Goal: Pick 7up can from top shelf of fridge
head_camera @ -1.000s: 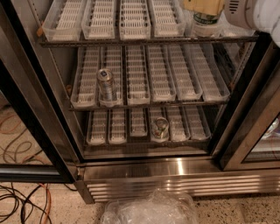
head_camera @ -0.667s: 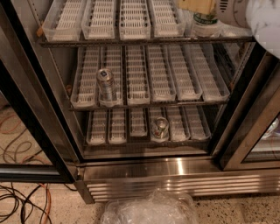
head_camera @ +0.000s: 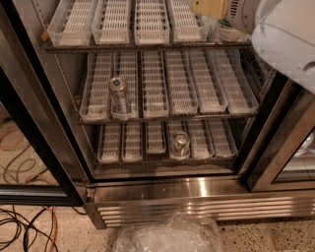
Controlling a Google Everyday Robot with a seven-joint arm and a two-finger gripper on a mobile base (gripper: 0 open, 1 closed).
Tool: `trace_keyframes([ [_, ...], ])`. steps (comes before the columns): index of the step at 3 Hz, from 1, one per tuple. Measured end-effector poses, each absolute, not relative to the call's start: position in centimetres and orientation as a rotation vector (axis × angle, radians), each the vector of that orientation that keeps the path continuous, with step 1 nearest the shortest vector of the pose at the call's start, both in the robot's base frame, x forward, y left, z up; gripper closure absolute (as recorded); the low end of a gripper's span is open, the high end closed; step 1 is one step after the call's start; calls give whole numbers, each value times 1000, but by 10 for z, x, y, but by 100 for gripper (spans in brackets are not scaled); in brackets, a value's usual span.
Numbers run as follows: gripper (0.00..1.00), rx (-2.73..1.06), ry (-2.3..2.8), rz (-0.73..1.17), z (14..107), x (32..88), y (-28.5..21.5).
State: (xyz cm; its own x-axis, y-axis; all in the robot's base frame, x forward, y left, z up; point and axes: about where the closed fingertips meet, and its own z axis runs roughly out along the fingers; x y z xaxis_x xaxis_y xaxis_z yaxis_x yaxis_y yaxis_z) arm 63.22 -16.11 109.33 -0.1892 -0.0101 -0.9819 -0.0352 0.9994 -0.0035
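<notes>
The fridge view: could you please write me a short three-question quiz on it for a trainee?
1. True or false: the middle shelf holds one silver can.
2. Where is the pincer? A) at the bottom shelf B) top right, by the 7up can C) down on the floor
3. Fill in: the 7up can stands at the ___ end of the top shelf.
Key: 1 true; 2 B; 3 right.

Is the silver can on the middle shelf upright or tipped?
Upright: the can stands, shiny end up. The end effector is at the top shelf's right end.
</notes>
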Motion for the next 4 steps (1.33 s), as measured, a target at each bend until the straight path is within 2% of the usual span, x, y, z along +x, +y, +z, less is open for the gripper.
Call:
trace_keyframes([
  [3,0,51,1796,-48,1056,651,-158],
  [4,0,121,1791,-78,1051,664,-174],
])
